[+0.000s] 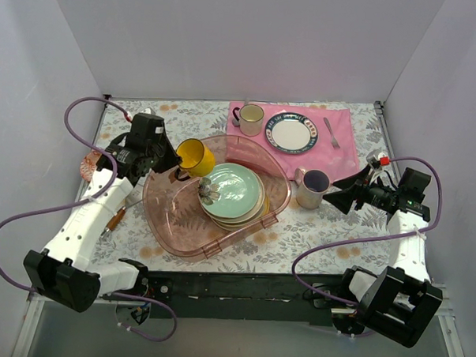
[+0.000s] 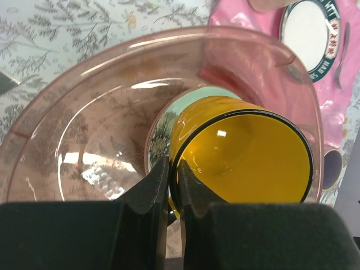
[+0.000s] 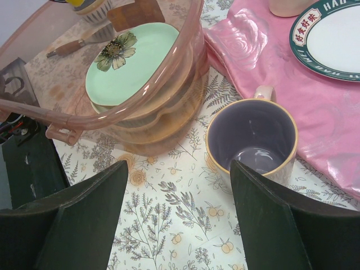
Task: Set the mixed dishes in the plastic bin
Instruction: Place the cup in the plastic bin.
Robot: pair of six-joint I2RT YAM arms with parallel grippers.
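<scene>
The plastic bin (image 1: pixel 169 211) lies mid-table and holds a stack of plates with the large mint-green plate (image 1: pixel 236 193) on top. My left gripper (image 1: pixel 177 169) is shut on the rim of the yellow mug (image 1: pixel 195 157), which hangs tilted over the bin's far left part. In the left wrist view the fingers (image 2: pixel 154 185) pinch the mug (image 2: pixel 247 157) wall over the bin (image 2: pixel 84 112). The grey mug (image 1: pixel 311 188) stands on the table right of the bin. My right gripper (image 3: pixel 177 164) is open just short of the grey mug (image 3: pixel 253 138). The small patterned bowl (image 1: pixel 90 166) sits at the far left.
A pink cloth (image 1: pixel 303 138) at the back right carries a blue-rimmed white plate (image 1: pixel 289 133), a cream mug (image 1: pixel 250 119) and a fork (image 1: pixel 332 133). A wooden-handled utensil (image 1: pixel 114 219) lies left of the bin by my left arm. White walls enclose the table.
</scene>
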